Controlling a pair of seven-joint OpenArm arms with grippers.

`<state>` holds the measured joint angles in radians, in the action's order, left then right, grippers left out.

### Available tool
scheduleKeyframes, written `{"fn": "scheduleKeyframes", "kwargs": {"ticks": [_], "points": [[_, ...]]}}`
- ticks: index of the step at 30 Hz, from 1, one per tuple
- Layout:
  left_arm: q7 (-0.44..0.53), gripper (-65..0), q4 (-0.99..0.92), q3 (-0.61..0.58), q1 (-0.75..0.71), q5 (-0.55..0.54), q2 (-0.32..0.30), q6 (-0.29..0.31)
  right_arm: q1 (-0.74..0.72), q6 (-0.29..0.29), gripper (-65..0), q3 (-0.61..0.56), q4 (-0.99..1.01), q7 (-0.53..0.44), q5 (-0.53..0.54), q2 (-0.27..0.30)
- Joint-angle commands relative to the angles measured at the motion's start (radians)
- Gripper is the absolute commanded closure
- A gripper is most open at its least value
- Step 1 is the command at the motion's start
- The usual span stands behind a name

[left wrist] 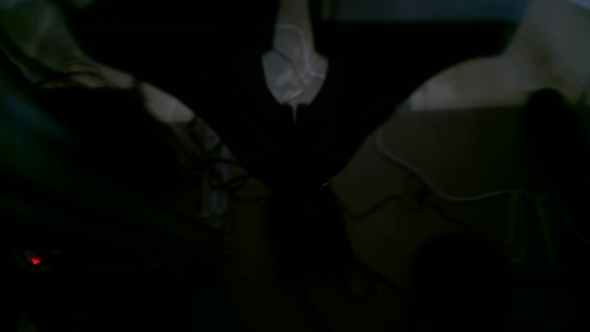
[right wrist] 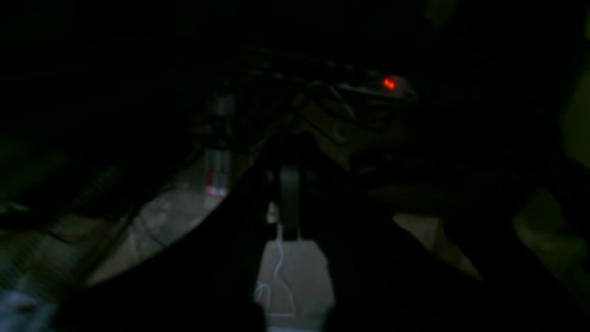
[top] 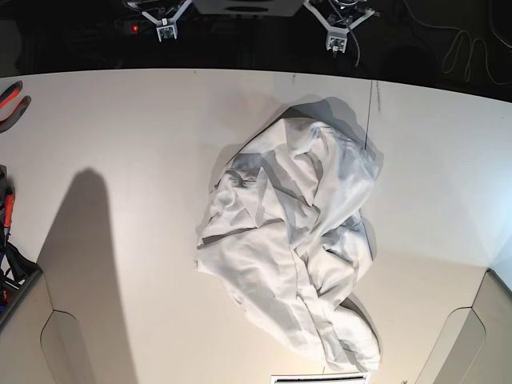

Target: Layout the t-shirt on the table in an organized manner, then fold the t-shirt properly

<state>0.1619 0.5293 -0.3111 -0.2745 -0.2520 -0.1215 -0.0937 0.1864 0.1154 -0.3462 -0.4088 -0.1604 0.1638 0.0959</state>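
One t-shirt (top: 292,240), zero layout done. It sits crumpled in a heap roughly mid-bench (top: 120,128), running from near the far edge down almost to the near edge, slightly right of centre in the base view. Cloth is folded over itself in thick ridges; can't pick out sleeves, collar or hem from here, so no obvious grab corners yet.

Both arms are moving at the far edge, beyond the shirt, well apart from it and from each other. Left fingers (top: 336,42) closed, right fingers (top: 166,32) closed, nothing gripped by either. Only their tips show at the top of the base view. Both wrist views are nearly black and point off the bench at cables and floor, so no use for locating cloth.

Judgement: this is the start, arms far enough back that the overhead view of the heap stays unblocked. Next move needs two separated edge points on the heap to lift and spread. Risk: pinching multiple layers and dragging the whole lump instead of opening it.
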Motion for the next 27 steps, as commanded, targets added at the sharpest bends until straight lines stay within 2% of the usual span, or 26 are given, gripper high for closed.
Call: {"fn": "scheduleKeyframes", "kwargs": {"ticks": [1, 6, 9, 14, 17, 20, 24, 27], "points": [[0.013, 0.0, 0.037, -0.001, -0.034, 0.002, -0.021, -0.001, 0.027, 0.020, 0.0, 0.000, -0.036, -0.012, 0.001, 0.021], [0.013, 0.0, 0.219, -0.001, -0.187, -0.004, -0.135, 0.000, 0.167, 0.075, 0.0, 0.000, -0.230, -0.012, 0.001, 0.105], [0.010, 0.0, 0.350, -0.001, -0.288, -0.056, -0.216, 0.000, 0.260, 0.105, 0.0, 0.000, -0.359, -0.012, 0.001, 0.159], [-0.070, 0.0, 0.603, 0.023, -0.451, -0.074, -0.351, 0.000, 0.422, 0.185, 0.0, 0.000, -0.593, -0.012, 0.000, 0.249], [-0.163, 0.0, 0.758, 0.083, -0.556, -0.074, -0.419, 0.000, 0.529, 0.239, 0.0, 0.000, -0.747, -0.012, -0.014, 0.302], [-0.240, 0.0, 0.899, 0.160, -0.660, -0.074, -0.482, 0.000, 0.637, 0.307, 0.0, 0.000, -0.896, -0.012, -0.080, 0.359], [-0.256, 0.0, 1.062, 0.292, -0.785, -0.074, -0.557, 0.000, 0.758, 0.394, 0.0, 0.013, -1.088, -0.012, -0.157, 0.441], [-0.280, 0.0, 1.177, 0.407, -0.862, -0.077, -0.587, 0.001, 0.830, 0.413, 0.0, 0.068, -1.225, -0.012, -0.181, 0.477]]}}
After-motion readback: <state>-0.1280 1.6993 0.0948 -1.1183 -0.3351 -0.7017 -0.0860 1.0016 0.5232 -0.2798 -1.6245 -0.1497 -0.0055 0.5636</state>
